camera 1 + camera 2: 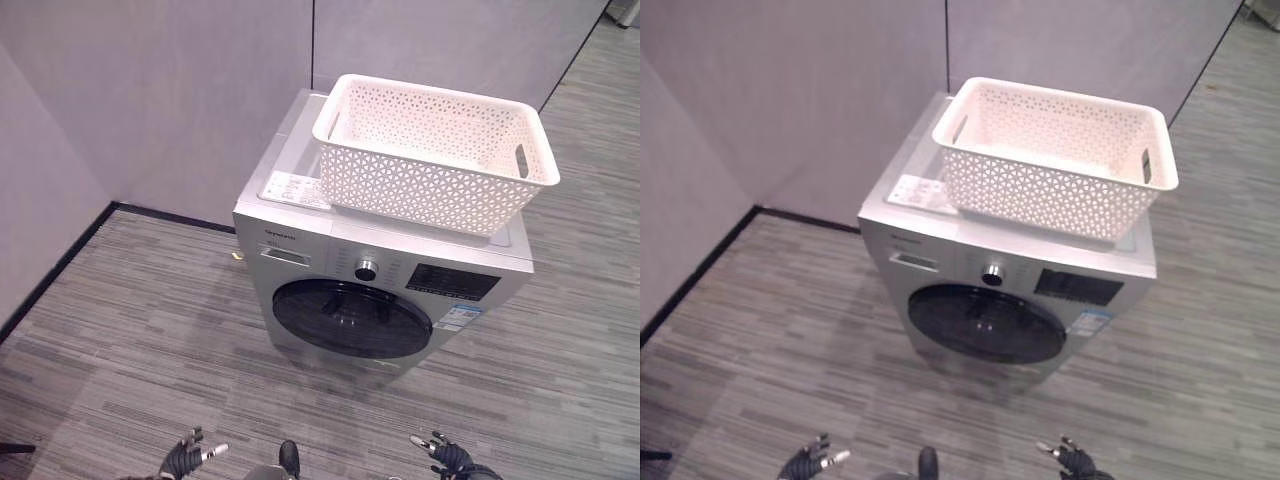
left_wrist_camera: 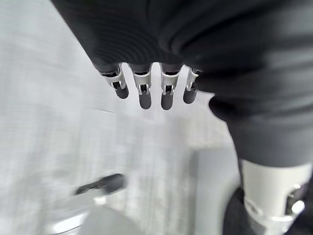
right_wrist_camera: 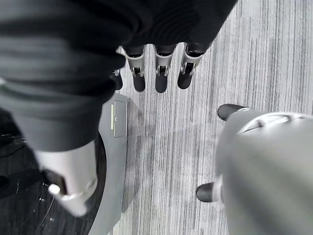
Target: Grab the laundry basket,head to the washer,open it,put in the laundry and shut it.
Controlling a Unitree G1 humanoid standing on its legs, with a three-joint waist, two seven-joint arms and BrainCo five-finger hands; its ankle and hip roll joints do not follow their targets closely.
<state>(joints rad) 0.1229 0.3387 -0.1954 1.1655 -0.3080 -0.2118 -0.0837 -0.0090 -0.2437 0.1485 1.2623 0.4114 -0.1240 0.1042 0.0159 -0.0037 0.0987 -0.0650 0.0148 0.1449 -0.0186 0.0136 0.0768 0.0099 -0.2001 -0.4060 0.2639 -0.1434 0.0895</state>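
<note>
— Fingers [image 2: 145, 95] first: how do they stand?

— On the left hand [image 1: 186, 458], low at the left edge of the head view, they hang straight and loose, holding nothing. Its own wrist view shows them in a relaxed row over the floor.

— What lies to the left of the machine?

— Grey panel walls [image 1: 150, 90] meet in a corner there, with a dark skirting strip [image 1: 60, 265] along their foot. The floor [image 1: 130, 340] is a carpet of grey streaks that runs under everything.

— And in the middle?

— A silver front-loading washer [image 1: 300, 255] stands near the corner, its back to the wall. Its round dark door [image 1: 350, 318] is closed. Above the door sit a knob [image 1: 366, 270] and a dark display panel [image 1: 450, 281], and a white label sheet [image 1: 292, 187] lies on the left of the lid.

— Where is the laundry basket?

— The white lattice laundry basket [image 1: 430, 180] rests on top of the washer, toward its right side, set back a little from the front edge. I see no clothes inside it. Neither hand touches it; both are well apart from it.

— The right side?

— The right hand [image 1: 447, 457] shows low at the right, fingers straight and relaxed, gripping nothing. Carpet stretches beyond the washer toward the far right.
</note>
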